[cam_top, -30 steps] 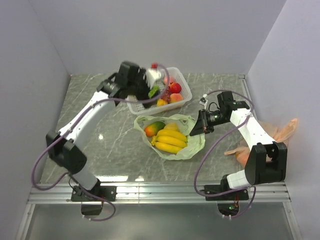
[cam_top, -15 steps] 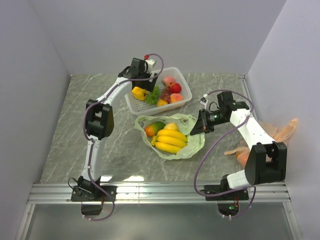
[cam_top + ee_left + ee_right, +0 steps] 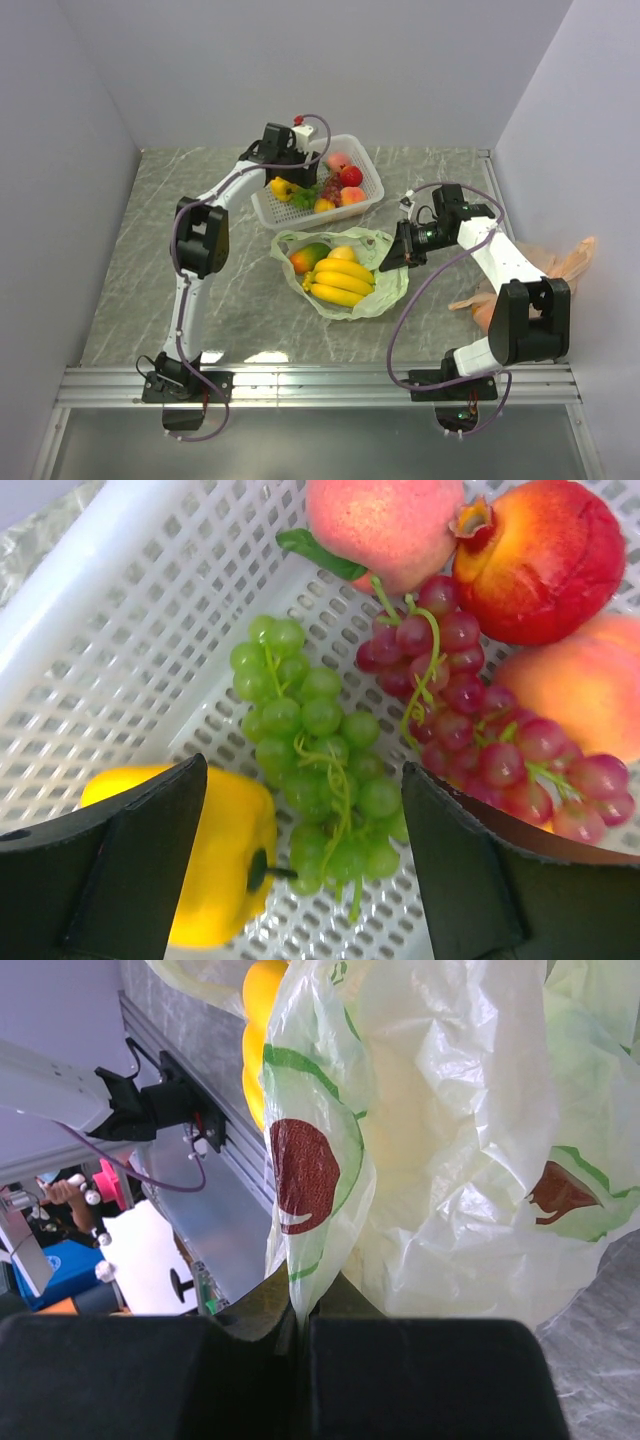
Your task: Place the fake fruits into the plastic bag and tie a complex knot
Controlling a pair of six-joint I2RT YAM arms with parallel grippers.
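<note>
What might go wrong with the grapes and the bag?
The open left gripper straddles the green grapes, with the yellow pepper and red grapes close beside; it might pinch a neighbour too. The right gripper holds only a thin fold of the plastic bag, which might slip out.

White lattice basket (image 3: pixel 376 180) stood far-centre on the grey marbled table (image 3: pixel 150 250); peach-orange translucent bag (image 3: pixel 562 262) lay crumpled at right edge.

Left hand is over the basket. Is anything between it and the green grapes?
Nothing visible. The open left hand straddles the green grapes in the white basket, with only air between. The yellow fruit lies beside one finger and the red grapes beside the other.
</note>
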